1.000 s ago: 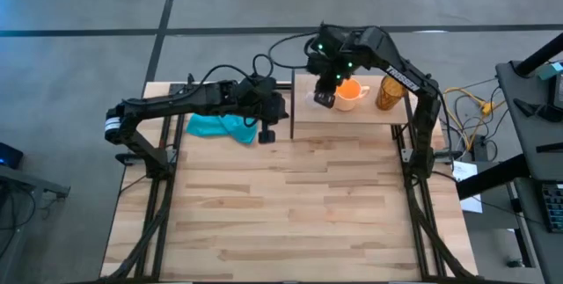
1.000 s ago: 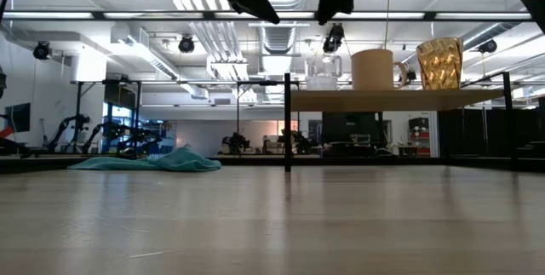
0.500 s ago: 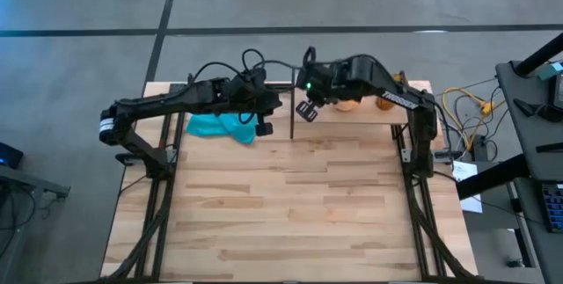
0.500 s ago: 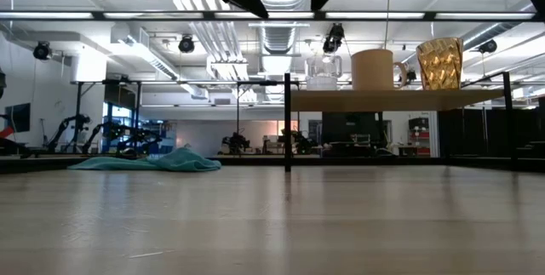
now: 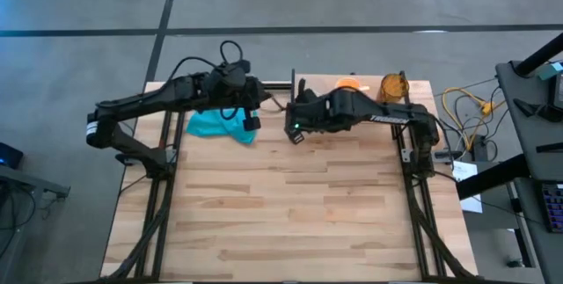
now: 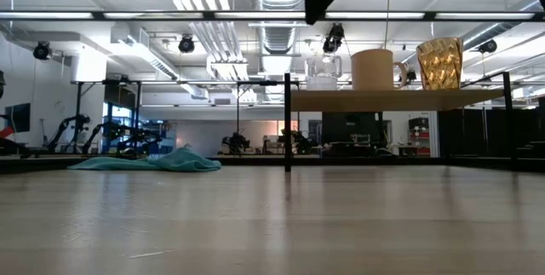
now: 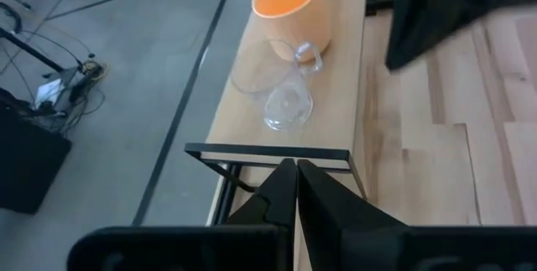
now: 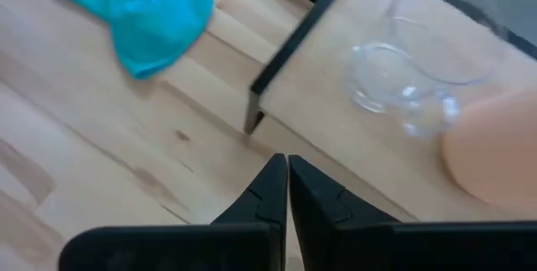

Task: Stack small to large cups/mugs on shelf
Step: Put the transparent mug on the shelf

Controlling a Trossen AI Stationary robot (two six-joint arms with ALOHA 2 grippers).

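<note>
Glass cup [image 6: 322, 71], orange mug [image 6: 375, 69], brown cup [image 6: 440, 63] lined on shelf [image 6: 400, 99]; left pincer [image 7: 294, 189] and right pincer [image 8: 284, 185] clenched empty.

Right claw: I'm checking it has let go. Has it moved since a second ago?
Yes. The right claw has pulled off the shelf toward the open tabletop, shut and empty, leaving the orange mug.

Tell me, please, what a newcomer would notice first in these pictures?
Probably the three vessels in a row on the raised shelf at the table's far side: a clear glass cup, an orange mug and a brown cup. Next, the teal cloth crumpled beside the shelf, beneath the left gripper.
</note>
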